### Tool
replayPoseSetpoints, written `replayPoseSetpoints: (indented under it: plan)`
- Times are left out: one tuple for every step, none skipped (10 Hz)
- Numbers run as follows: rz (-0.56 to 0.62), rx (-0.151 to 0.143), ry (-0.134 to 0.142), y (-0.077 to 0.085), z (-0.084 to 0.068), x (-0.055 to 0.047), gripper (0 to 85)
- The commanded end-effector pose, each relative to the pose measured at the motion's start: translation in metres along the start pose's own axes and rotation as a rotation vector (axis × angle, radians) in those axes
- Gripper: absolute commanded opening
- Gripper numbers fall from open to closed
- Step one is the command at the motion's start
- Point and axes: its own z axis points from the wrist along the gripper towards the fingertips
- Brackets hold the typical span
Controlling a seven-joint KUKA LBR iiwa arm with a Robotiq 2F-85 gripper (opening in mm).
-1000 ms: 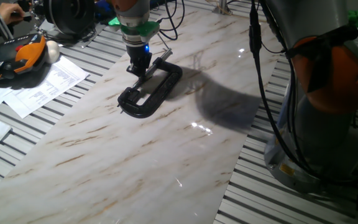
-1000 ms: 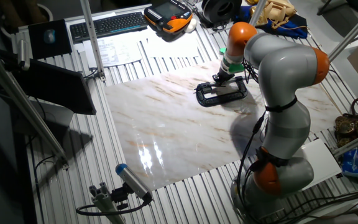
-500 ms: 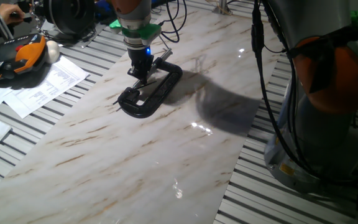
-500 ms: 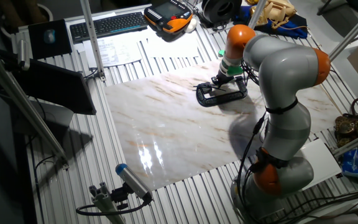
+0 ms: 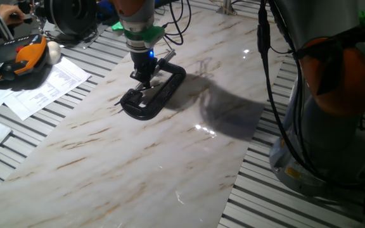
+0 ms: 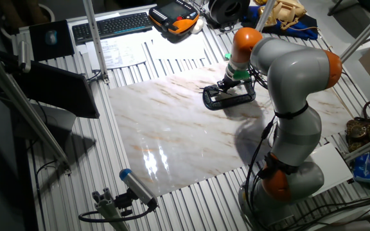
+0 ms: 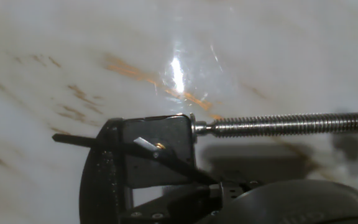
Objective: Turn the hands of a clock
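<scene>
A black C-clamp [image 5: 156, 94] lies on the marble slab; it also shows in the other fixed view [image 6: 230, 96]. In the hand view its jaw holds a small dark square clock [image 7: 160, 155] against the steel screw [image 7: 284, 124]. The clock has a long thin black hand [image 7: 79, 140] lying nearly level and a short white hand [image 7: 143, 143]. My gripper [image 5: 142, 78] points down right over the clamped clock, its black fingers close together with nothing between them. It also shows in the other fixed view [image 6: 226, 84]. The fingers show at the bottom of the hand view.
Papers [image 5: 43, 88] and an orange-black pendant [image 5: 18, 60] lie left of the slab. A keyboard [image 6: 111, 25] is at the far side. The robot's base [image 5: 334, 126] stands at the right. The slab's front edge [image 5: 230, 196] meets ribbed metal table.
My gripper has shifted slightly, at about the same height. The clamp has stayed in place.
</scene>
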Motion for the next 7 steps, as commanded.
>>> replayPoseSetpoints:
  plan:
    - [0.000,-0.006,0.002,-0.001,-0.002,-0.003,0.0]
    - [-0.006,0.007,0.009,-0.002,-0.007,-0.010,0.0]
    - [-0.006,0.021,0.007,-0.002,-0.007,-0.015,0.0]
    - [-0.008,0.017,0.003,-0.002,-0.003,-0.016,0.0]
    - [-0.009,0.015,-0.003,-0.002,0.002,-0.016,0.0]
    - [-0.008,0.009,-0.004,-0.002,0.005,-0.015,0.0]
    - [-0.008,0.009,-0.002,-0.003,0.006,-0.015,0.0]
